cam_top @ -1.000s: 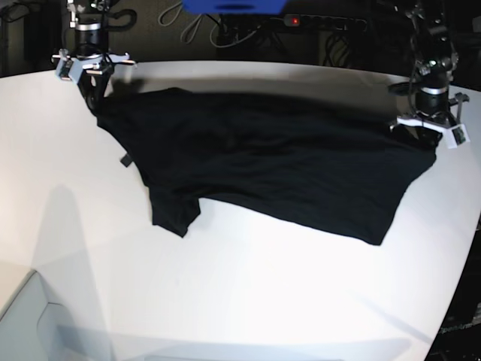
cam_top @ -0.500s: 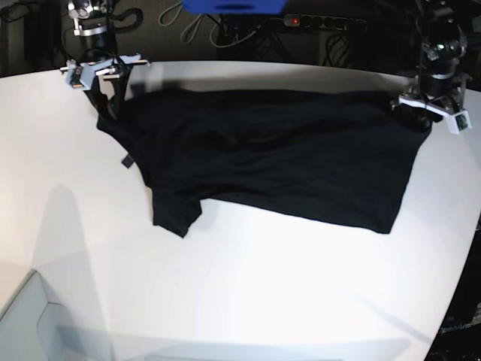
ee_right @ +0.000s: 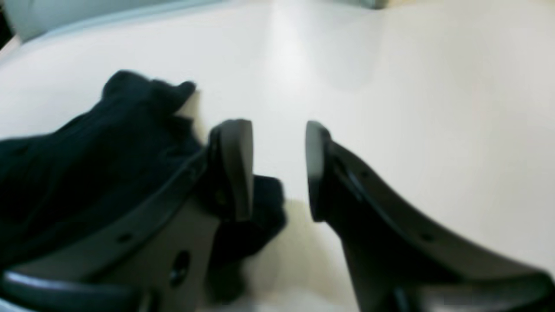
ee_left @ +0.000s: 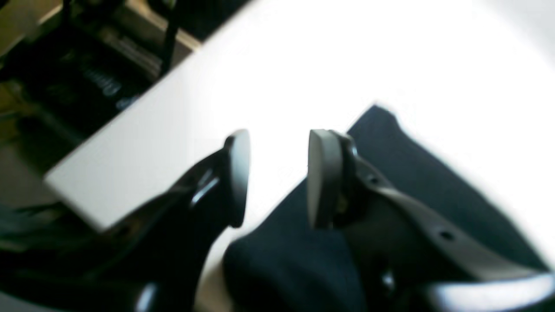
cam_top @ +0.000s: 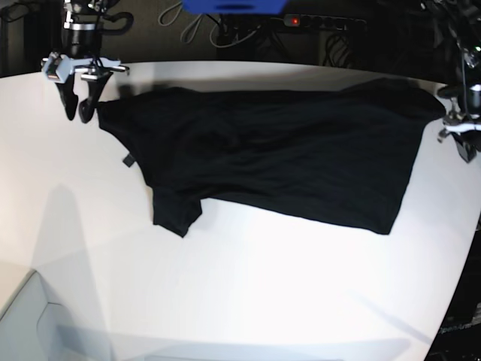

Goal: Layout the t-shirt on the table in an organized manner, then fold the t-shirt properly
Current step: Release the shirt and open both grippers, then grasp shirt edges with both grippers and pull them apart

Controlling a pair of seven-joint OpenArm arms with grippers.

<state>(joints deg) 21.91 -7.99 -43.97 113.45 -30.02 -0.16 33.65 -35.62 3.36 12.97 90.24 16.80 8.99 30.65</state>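
The black t-shirt (cam_top: 278, 150) lies spread across the far half of the white table (cam_top: 248, 286), with one sleeve (cam_top: 176, 214) pointing toward the front and a small dark tag (cam_top: 126, 160) at its left edge. In the base view my right gripper (cam_top: 77, 113) hangs open just left of the shirt's far-left corner. The right wrist view shows bare table between its fingers (ee_right: 236, 169), with the cloth (ee_right: 86, 164) to their left. My left gripper (cam_top: 467, 149) stands open past the shirt's far-right corner. Its pads (ee_left: 321, 177) also frame bare table, with the cloth (ee_left: 412, 173) beside and beneath them.
Behind the table's far edge lie a power strip (cam_top: 319, 22) with a red light, cables and a blue object (cam_top: 233, 6). A pale grey box (cam_top: 30, 323) sits at the front-left corner. The table's curved edge (cam_top: 462, 256) runs down the right side, close to the left gripper.
Both grippers were shut on the shirt's far corners, then opened, let go and moved outward off the cloth. The released corners now lie flat on the table.
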